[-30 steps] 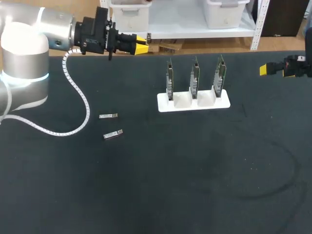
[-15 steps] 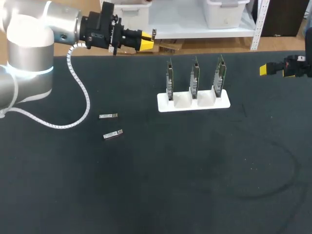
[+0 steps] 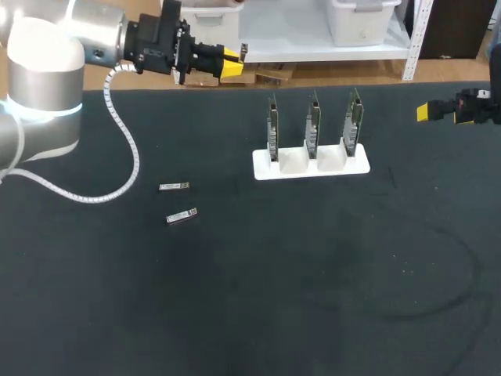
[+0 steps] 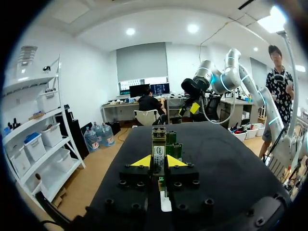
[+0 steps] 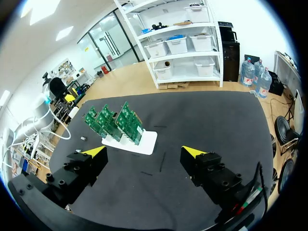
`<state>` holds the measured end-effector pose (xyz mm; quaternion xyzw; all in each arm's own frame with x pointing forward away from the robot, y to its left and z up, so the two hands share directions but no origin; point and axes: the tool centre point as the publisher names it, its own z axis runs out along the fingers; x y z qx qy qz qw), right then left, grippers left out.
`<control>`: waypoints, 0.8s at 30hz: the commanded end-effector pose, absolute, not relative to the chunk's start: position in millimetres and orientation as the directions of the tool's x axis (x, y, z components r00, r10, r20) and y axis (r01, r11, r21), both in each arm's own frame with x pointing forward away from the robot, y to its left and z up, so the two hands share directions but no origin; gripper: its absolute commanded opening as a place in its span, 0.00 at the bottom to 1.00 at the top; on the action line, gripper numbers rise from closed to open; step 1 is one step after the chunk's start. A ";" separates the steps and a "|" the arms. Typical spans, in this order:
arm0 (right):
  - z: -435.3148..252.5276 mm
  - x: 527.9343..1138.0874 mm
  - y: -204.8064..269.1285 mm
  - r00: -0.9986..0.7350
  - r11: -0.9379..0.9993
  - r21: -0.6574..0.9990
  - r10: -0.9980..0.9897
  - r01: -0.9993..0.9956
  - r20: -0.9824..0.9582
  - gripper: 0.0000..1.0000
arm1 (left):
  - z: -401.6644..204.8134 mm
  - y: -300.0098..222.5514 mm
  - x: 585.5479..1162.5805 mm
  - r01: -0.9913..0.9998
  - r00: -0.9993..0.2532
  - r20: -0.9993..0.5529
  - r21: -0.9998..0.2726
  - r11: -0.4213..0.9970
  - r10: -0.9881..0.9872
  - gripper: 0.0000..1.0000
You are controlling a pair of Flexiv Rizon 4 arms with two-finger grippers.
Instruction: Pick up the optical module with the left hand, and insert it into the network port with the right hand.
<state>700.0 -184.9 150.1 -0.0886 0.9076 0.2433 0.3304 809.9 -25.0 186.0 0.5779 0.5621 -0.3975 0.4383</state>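
The left arm (image 3: pixel 47 70) has risen slightly over the bench's (image 3: pixel 313 298) far edge, its left tool (image 3: pixel 232 66) clamped on a module (image 4: pixel 159 144). Well to the side of the card rack (image 3: pixel 311 160), the right tool (image 5: pixel 144 151) gapes empty. Two spare modules (image 3: pixel 174 186) lie on the bench.

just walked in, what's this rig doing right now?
The left gripper is shut on an optical module, raised at the far left of the table. The right gripper is open and empty at the right side. Two spare modules lie flat; nothing is at the board stand yet.
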 end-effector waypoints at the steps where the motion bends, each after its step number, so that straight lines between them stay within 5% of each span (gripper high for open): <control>1: 150.0 700.0 -185.1 -0.766 0.866 0.383 0.000 -0.321 -0.643 1.00 | 189.1 -40.4 784.2 0.992 0.019 -0.947 0.057 0.109 0.321 0.00; 24: 150.0 700.0 -185.1 -0.766 0.866 0.383 0.000 -0.321 -0.643 1.00 | 169.9 -69.7 751.3 0.984 0.059 -0.989 0.080 0.160 0.134 0.00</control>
